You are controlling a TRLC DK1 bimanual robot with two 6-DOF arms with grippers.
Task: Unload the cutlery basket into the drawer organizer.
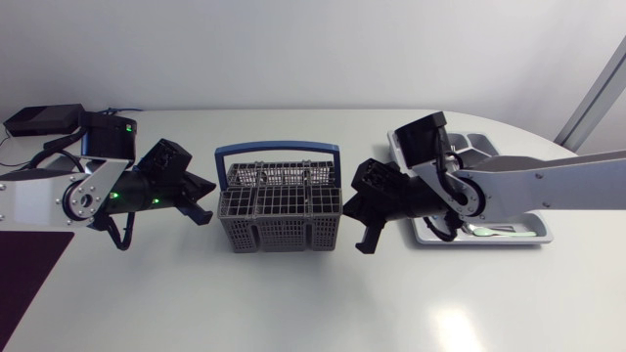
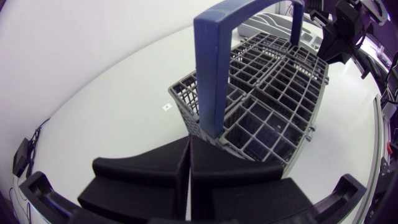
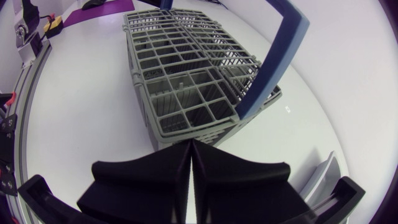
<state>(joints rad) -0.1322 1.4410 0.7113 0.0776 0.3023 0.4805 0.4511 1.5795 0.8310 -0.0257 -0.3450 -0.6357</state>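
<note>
The grey cutlery basket (image 1: 279, 213) with a blue handle (image 1: 277, 151) stands mid-table. My left gripper (image 1: 204, 200) is shut and empty, just off the basket's left end. My right gripper (image 1: 350, 207) is likewise shut and empty, close to its right end. In the left wrist view the left gripper (image 2: 188, 157) points at the basket (image 2: 273, 93), almost touching its near wall below the handle (image 2: 214, 68). In the right wrist view the right gripper (image 3: 189, 147) sits just short of the basket (image 3: 186, 81). The compartments I can see into look empty. The grey drawer organizer (image 1: 533, 235) lies right of the basket, partly hidden by my right arm, with silver cutlery (image 1: 481, 230) inside.
A dark purple mat (image 1: 29, 274) lies at the table's front left. A black box (image 1: 44, 119) with cables sits at the back left. The organizer's corner (image 3: 326, 171) shows beside my right gripper. Open tabletop lies in front of the basket.
</note>
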